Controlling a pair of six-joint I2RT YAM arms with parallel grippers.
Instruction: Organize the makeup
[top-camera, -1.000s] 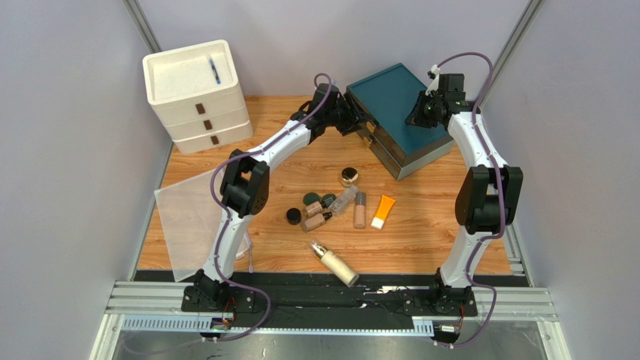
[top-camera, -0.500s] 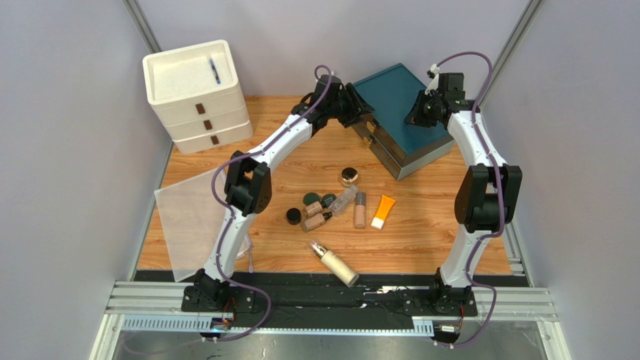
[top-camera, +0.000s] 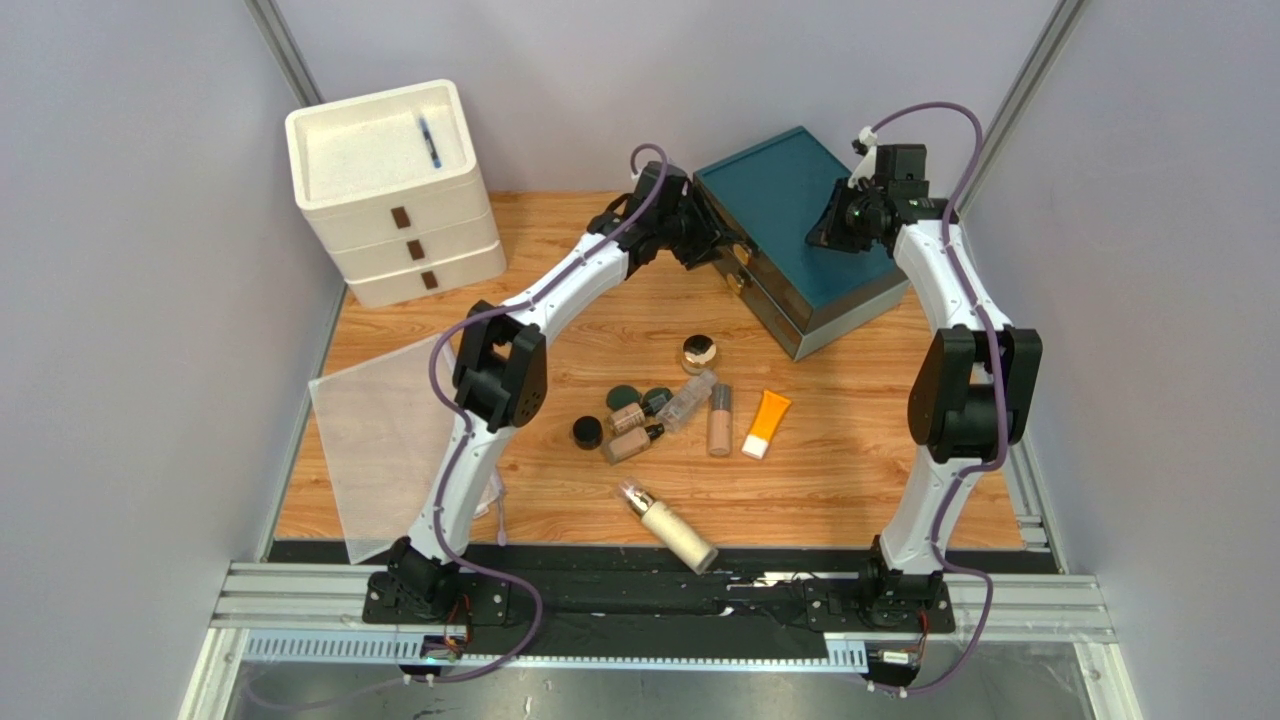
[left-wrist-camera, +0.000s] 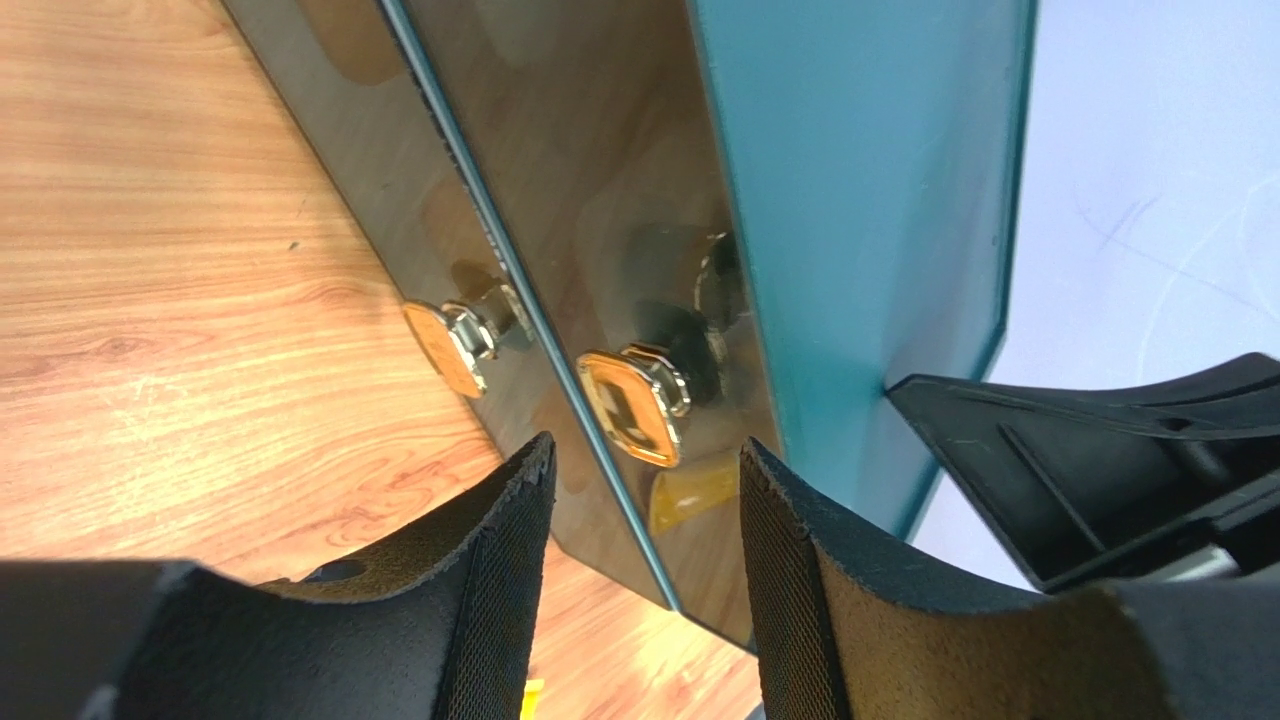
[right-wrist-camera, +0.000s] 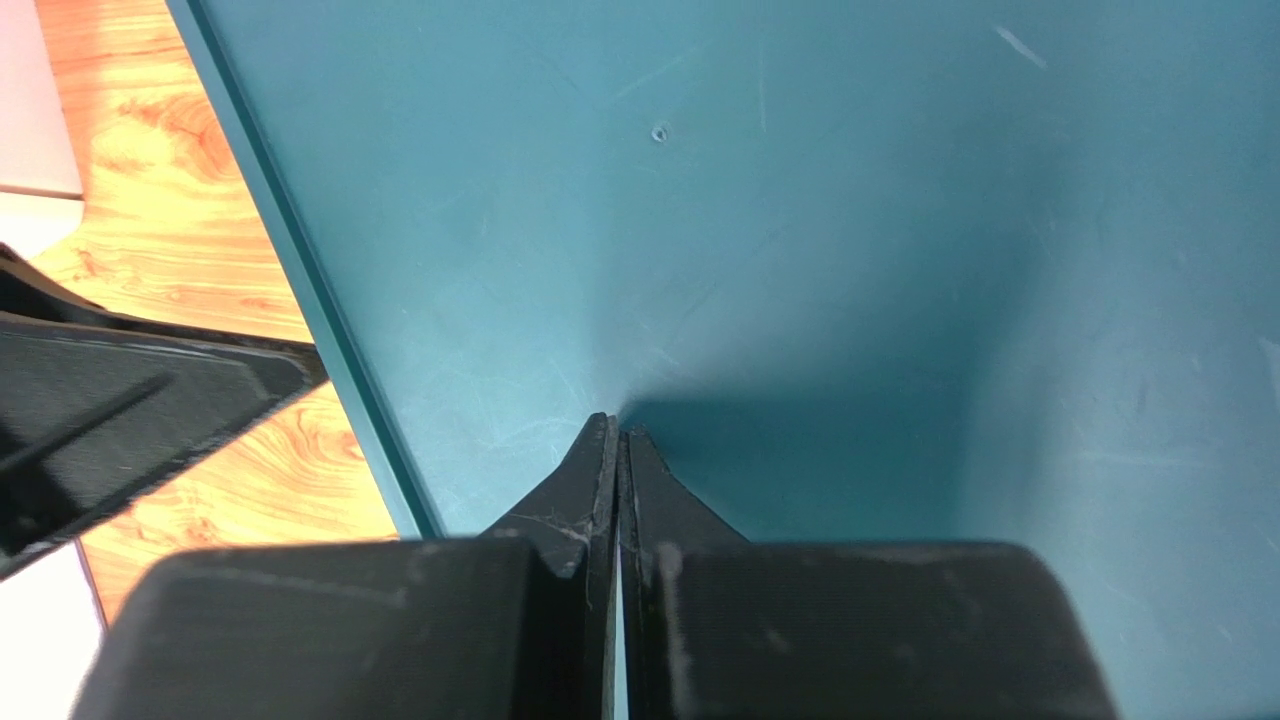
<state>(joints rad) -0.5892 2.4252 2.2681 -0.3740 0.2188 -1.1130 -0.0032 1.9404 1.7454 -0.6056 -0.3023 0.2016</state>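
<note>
Your left arm (top-camera: 568, 282) and right arm (top-camera: 939, 278) share one build: white shells on the long links, blocky black housings at the joints, and black bases (top-camera: 409, 585). A lilac cable (top-camera: 430, 368) loops loosely along each arm. Your left claw (left-wrist-camera: 643, 465) has black fingers (left-wrist-camera: 481, 600) faced with finely woven-looking pads. Your right claw (right-wrist-camera: 619, 428) has plain black fingers, lightly scuffed, tapering to thin tips.

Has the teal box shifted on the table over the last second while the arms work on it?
No. The teal box has not shifted: in the top view its near corner lies in the same place relative to the gold-lidded jar as before.
</note>
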